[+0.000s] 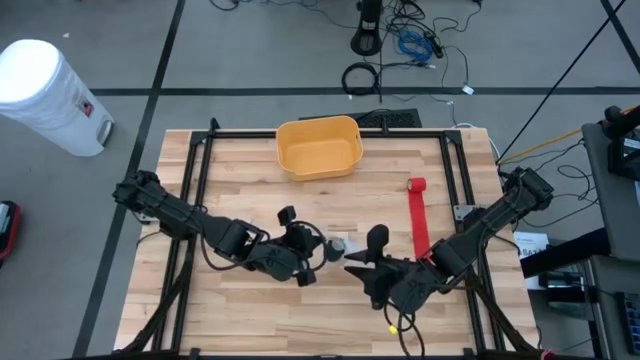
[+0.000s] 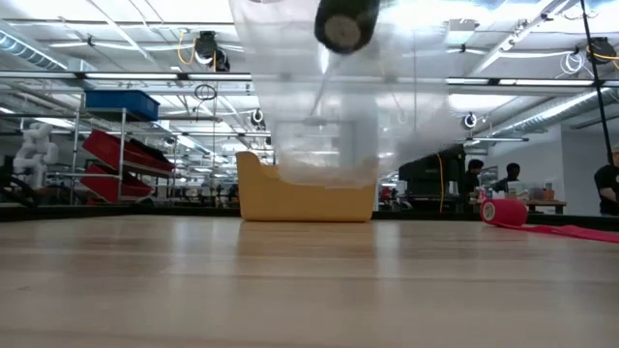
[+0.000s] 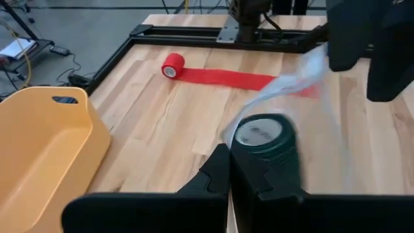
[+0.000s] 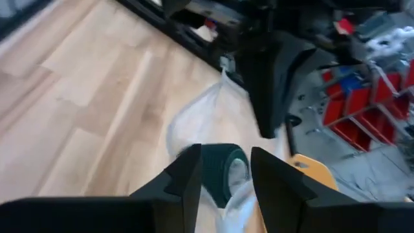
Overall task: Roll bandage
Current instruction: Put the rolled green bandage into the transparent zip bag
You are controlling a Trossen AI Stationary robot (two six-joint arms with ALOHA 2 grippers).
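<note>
Left gripper (image 3: 229, 169), fingers together, pinches the clear bag; right gripper (image 4: 223, 171) stands open just short of the green bandage roll (image 4: 220, 169). The roll looks light and soft, likely slippery through plastic; best gripped across its sides.

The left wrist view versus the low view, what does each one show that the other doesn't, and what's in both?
Only the left wrist view shows the left gripper shut on the clear plastic wrapper, and the floor beyond the table edge. Only the low view shows the room behind: shelving with red bins and people far off. Both show the dark green roll, the yellow bin, and the red bandage partly unrolled on the wooden table.
</note>
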